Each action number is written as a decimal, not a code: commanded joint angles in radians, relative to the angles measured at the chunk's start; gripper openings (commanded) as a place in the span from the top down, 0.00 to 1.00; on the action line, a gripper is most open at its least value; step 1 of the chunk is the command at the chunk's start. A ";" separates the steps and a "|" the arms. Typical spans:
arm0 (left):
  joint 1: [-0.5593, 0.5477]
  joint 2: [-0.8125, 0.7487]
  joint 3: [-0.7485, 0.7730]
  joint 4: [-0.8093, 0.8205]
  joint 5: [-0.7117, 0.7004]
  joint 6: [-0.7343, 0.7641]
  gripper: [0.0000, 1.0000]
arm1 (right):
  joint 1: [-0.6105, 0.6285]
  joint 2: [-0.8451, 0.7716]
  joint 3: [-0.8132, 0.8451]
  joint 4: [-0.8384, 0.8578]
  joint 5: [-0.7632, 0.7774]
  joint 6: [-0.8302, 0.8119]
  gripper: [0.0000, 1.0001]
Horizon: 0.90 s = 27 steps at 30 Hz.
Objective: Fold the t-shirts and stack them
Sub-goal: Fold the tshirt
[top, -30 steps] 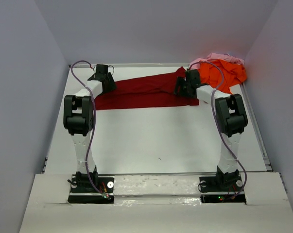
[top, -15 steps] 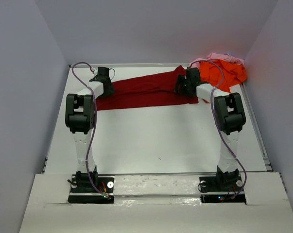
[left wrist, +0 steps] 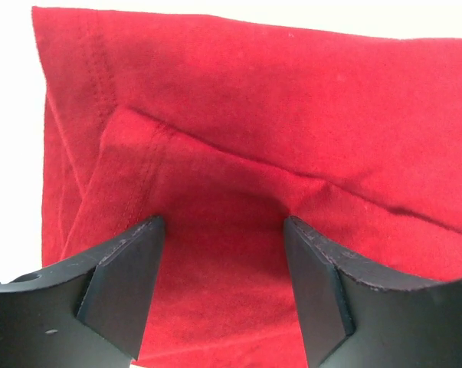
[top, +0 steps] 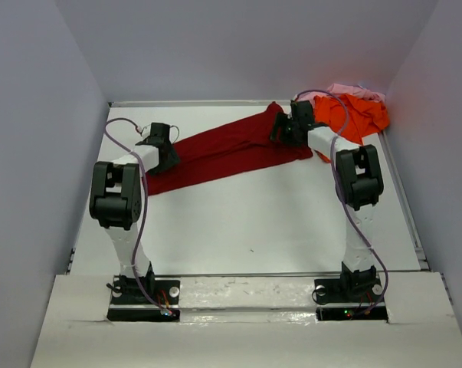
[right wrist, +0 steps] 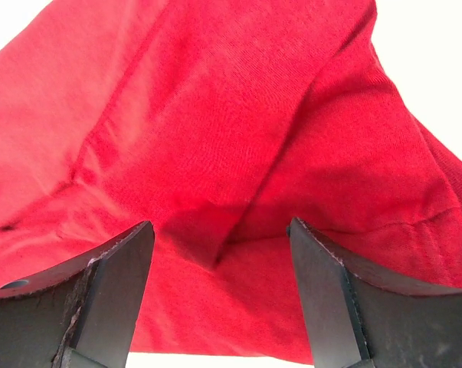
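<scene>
Your left pincer (left wrist: pixel 221 230) and right pincer (right wrist: pixel 219 234) gape open over opposite ends of the maroon shirt (top: pixel 223 149), probably to turn it on the table.

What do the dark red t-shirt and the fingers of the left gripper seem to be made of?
Dark red t-shirt: soft knit cloth, perhaps cotton, matte; fine texture, stitched hems and creases show. Fingers of the left gripper: hard black material, probably plastic, matte; stiff flat faces with slightly rough edges.
</scene>
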 commanded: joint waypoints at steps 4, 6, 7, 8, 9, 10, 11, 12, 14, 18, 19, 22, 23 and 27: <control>-0.020 -0.213 -0.377 0.077 0.240 -0.140 0.24 | 0.002 0.057 0.157 -0.053 -0.033 -0.033 0.23; -0.026 -0.271 -0.437 0.079 0.254 -0.144 0.24 | 0.002 0.075 0.174 -0.058 -0.045 -0.031 0.23; -0.038 -0.292 -0.460 0.080 0.259 -0.150 0.24 | 0.002 0.081 0.194 -0.060 -0.051 -0.031 0.23; -0.046 -0.341 -0.478 0.082 0.259 -0.159 0.24 | 0.002 0.089 0.205 -0.064 -0.056 -0.031 0.23; -0.055 -0.365 -0.514 0.082 0.291 -0.178 0.24 | 0.002 0.101 0.214 -0.066 -0.064 -0.036 0.23; -0.078 -0.412 -0.528 0.083 0.294 -0.187 0.24 | 0.002 0.107 0.231 -0.066 -0.065 -0.037 0.23; -0.090 -0.438 -0.541 0.082 0.299 -0.199 0.24 | 0.002 0.112 0.242 -0.069 -0.065 -0.040 0.23; -0.106 -0.463 -0.557 0.082 0.303 -0.216 0.24 | 0.002 0.118 0.251 -0.073 -0.068 -0.046 0.23; -0.135 -0.514 -0.597 0.089 0.323 -0.253 0.24 | 0.002 0.130 0.272 -0.087 -0.065 -0.052 0.23; -0.221 -0.653 -0.637 0.066 0.296 -0.285 0.24 | 0.002 0.130 0.266 -0.092 -0.057 -0.057 0.23; -0.229 -0.679 -0.626 0.031 0.274 -0.287 0.24 | 0.002 0.138 0.268 -0.092 -0.057 -0.060 0.23; -0.239 -0.774 -0.524 -0.026 0.199 -0.258 0.24 | 0.002 0.155 0.277 -0.095 -0.064 -0.059 0.23; -0.239 -0.809 -0.485 -0.070 0.184 -0.247 0.24 | 0.002 0.162 0.280 -0.095 -0.070 -0.057 0.23; -0.239 -0.845 -0.231 -0.124 0.107 -0.137 0.24 | 0.002 0.222 0.321 -0.106 -0.123 -0.039 0.23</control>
